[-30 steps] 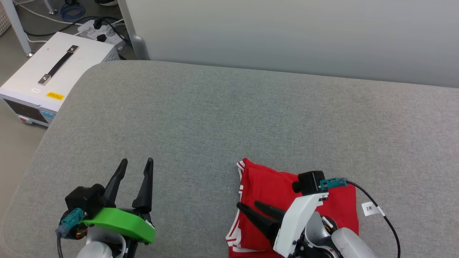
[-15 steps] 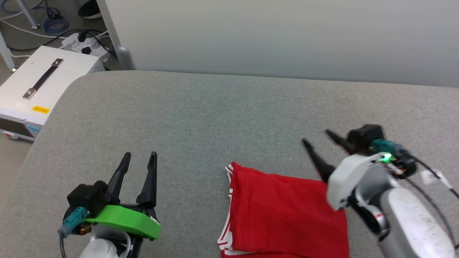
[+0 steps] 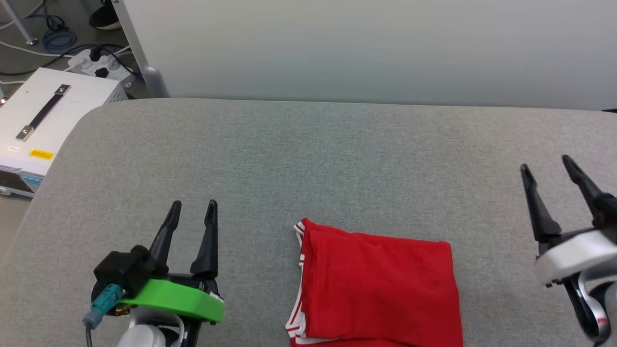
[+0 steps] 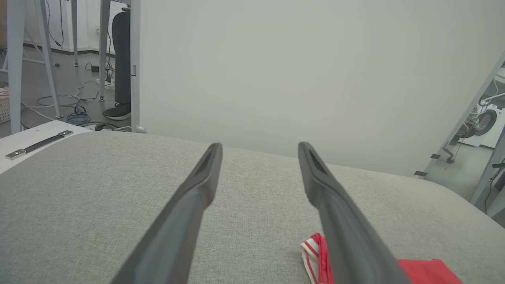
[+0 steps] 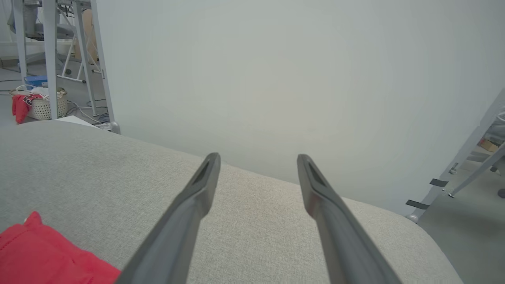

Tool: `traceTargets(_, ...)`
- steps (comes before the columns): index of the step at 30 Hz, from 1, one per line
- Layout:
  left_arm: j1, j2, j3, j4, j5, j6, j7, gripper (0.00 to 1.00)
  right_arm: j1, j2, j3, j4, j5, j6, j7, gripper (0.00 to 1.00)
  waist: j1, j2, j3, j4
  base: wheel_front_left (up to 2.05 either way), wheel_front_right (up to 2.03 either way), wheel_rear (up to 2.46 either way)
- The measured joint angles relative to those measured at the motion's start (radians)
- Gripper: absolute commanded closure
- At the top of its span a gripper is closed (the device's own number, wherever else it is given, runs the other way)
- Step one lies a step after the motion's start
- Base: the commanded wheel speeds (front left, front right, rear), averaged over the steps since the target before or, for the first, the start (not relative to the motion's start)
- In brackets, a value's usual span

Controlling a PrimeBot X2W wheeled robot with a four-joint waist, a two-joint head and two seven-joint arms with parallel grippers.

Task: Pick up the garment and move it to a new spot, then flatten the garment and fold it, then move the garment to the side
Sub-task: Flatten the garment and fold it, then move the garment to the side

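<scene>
Nearest, at the lower left of the head view: left gripper (image 3: 194, 204) with a green collar, held over the grey padded surface (image 3: 308, 159), with 2 dark fingers spread apart and nothing between them. In the left wrist view, left gripper (image 4: 259, 145) again with a wide gap, mostly grey fabric behind it.

At the bottom middle, between the 2 arms: the garment (image 3: 381, 289), folded into a flat red rectangle and lying on the padded surface, with red-and-white striped trim along its left side. Near edge cut off by the bottom border of the picture. Apart from both grippers. Seen also low right in the left wrist view, the garment (image 4: 428, 270) partly behind 1 finger, and low left in the right wrist view, the garment (image 5: 39, 252) as a red corner.

At the right edge of the head view: right gripper (image 3: 545, 163) on a white wrist, also with 2 fingers spread wide, holding nothing, pointing away from the robot, well apart from the garment. In the right wrist view, right gripper (image 5: 257, 156) with the same wide gap.

Farther: bare grey surface up to its rounded far edge, then a pale partition panel (image 3: 366, 48) standing just behind. Far left, on the floor beside the surface: white box (image 3: 87, 96) with a black handle on top; beyond it a power strip (image 3: 96, 67), a blue cable coil (image 3: 55, 38) and a dark shoe (image 3: 103, 17).
</scene>
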Motion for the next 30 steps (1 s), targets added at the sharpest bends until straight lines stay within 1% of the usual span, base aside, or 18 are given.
traceTargets(3,0.009,-0.01,0.001,-0.012,0.034,-0.007,0.0,0.0,0.057,0.044,-0.059,-0.041,-0.009,0.0,-0.044,0.0,0.0,0.0,0.004,0.002,0.0,0.0,0.0)
traceTargets(7,0.016,-0.023,0.008,-0.015,0.056,-0.013,0.0,0.0,0.132,0.105,-0.097,-0.084,-0.047,0.0,-0.083,0.0,0.0,0.0,0.01,0.005,0.0,0.0,0.0)
traceTargets(10,0.019,-0.031,0.012,-0.018,0.082,-0.017,0.0,0.0,0.17,0.144,-0.103,-0.1,-0.062,0.0,-0.095,0.0,0.0,0.0,0.011,0.006,0.0,0.0,0.0)
traceTargets(14,0.02,-0.037,0.015,-0.015,0.11,-0.018,0.0,0.0,0.184,0.176,-0.117,-0.108,-0.077,0.0,-0.1,0.0,0.0,0.0,0.012,0.006,0.0,0.0,0.0)
traceTargets(24,0.02,-0.047,0.036,-0.008,0.12,-0.026,0.0,0.0,0.184,0.192,-0.116,-0.114,-0.086,0.0,-0.097,0.0,0.0,0.0,0.022,0.008,0.0,0.0,0.0)
traceTargets(28,0.02,-0.049,0.036,-0.006,0.12,-0.026,0.0,0.0,0.184,0.191,-0.109,-0.115,-0.086,0.0,-0.077,0.0,0.0,0.0,0.028,0.01,0.0,0.0,0.0)
traceTargets(30,0.02,-0.05,0.034,-0.006,0.12,-0.026,0.0,0.0,0.184,0.19,-0.096,-0.11,-0.081,0.0,-0.046,0.0,0.0,0.0,0.033,0.012,0.0,0.0,0.0)
